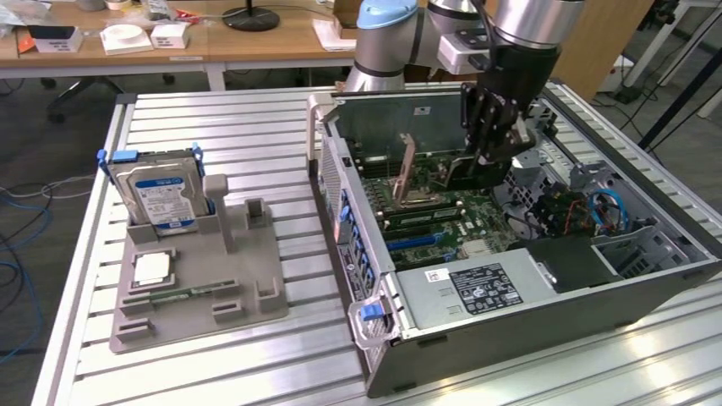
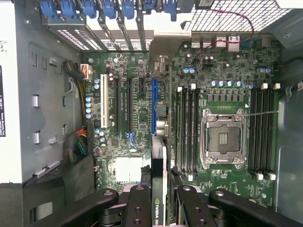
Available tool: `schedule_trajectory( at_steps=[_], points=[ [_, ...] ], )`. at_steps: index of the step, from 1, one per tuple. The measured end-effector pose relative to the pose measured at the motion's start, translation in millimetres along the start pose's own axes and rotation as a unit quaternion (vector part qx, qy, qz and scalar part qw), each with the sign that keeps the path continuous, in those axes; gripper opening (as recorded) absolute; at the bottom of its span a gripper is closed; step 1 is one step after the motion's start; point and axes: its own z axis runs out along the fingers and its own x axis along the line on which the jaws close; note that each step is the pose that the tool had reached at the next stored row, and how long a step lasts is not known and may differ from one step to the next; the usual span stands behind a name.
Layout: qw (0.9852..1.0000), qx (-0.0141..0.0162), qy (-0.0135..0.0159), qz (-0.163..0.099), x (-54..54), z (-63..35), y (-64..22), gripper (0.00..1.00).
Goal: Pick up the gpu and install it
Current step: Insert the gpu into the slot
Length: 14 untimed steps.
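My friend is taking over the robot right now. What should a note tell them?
Claw: partly open around the gpu's edge, and opening.
Where: claw and card are inside the open computer case, above the motherboard, with the card slots ahead and bare.
Done: the gpu is picked up and carried over the case.
Left: the card is not yet seated in any slot.
Outside the case, the hard drive stands in the grey holder on the table.

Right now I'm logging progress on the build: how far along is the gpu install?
Pickup looks done: the gripper is partly open around the gpu, edge-on over the open computer case. In hand: opening the gripper around it above the motherboard. Left: seating it; the blue slot is empty.
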Motion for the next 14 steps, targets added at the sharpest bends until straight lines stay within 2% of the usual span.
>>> schedule_trajectory(
  at_steps=[14],
  points=[
    [1.0000, 0.0000, 0.0002, 0.000, -0.1, 5.2, 0.2, 0.26]
  ],
)
